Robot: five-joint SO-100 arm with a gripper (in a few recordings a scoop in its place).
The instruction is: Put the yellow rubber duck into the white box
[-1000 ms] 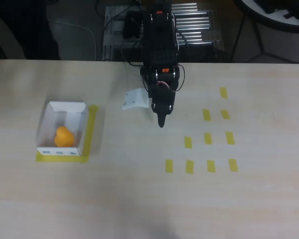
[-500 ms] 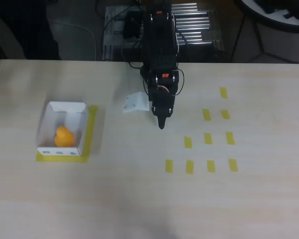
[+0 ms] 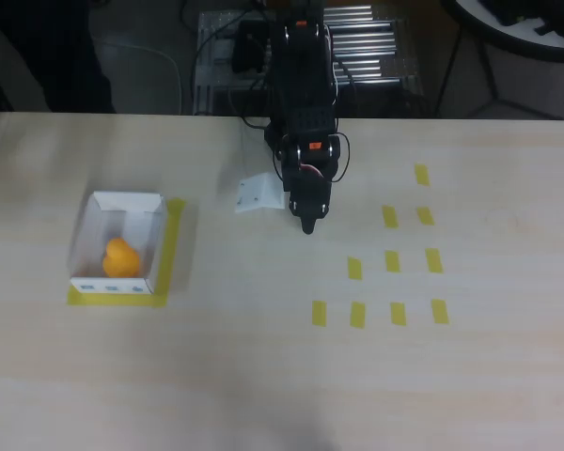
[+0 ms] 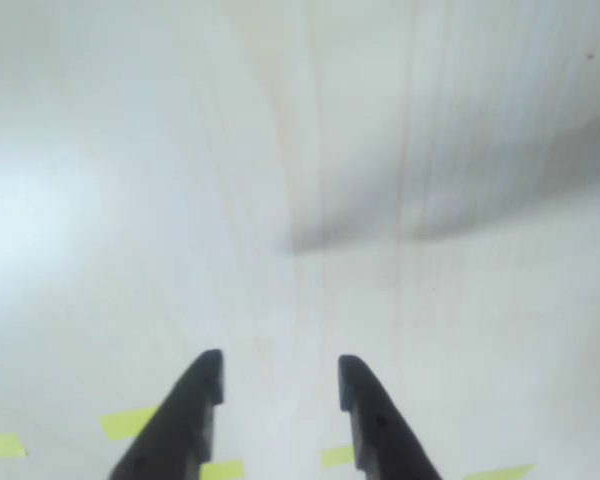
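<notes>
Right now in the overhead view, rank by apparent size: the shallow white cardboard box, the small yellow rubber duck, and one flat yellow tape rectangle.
1. The white cardboard box
2. The yellow rubber duck, inside it
3. A yellow tape rectangle, slightly smaller than the duck

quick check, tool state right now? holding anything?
Tool: open, fingers apart with nothing between them, over bare table. The yellow rubber duck sits inside the white box.

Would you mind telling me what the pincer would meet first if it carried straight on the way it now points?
Probably just the bare pale wooden table. The black two-finger pincer is open and empty, with nothing between its tips; the small yellow tape rectangles lie off to the side. Depth is unclear.
</notes>
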